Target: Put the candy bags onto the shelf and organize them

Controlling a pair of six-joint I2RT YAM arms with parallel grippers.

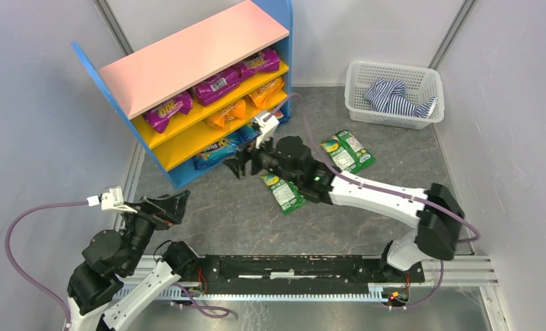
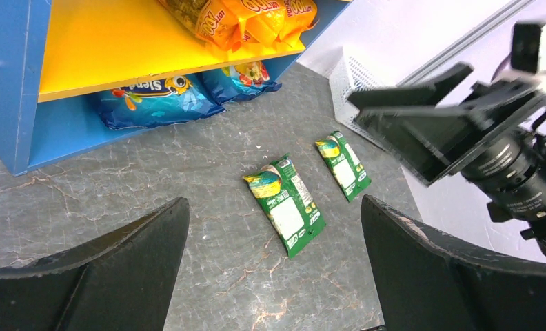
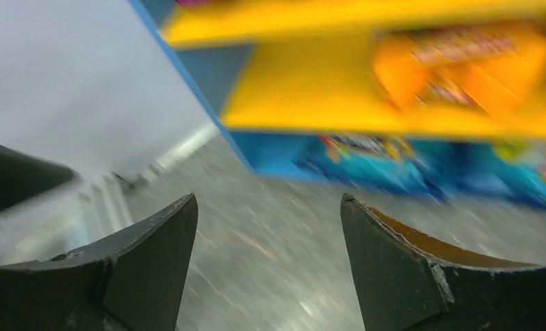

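Grey table (image 1: 208, 221) right of the shelf (image 1: 194, 52) holds green bags (image 1: 284, 193); right gripper (image 1: 241, 164) and left gripper (image 1: 177, 202) gape empty, so picking one seems next.

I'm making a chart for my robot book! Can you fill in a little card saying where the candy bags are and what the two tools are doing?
shelf top row: purple bags
middle row: orange bags
bottom row: blue bags
not yet shelved: green bags, flat on the table
right tool: open, empty, facing the bottom row
left tool: open, empty, at the near left
white basket: striped cloth inside
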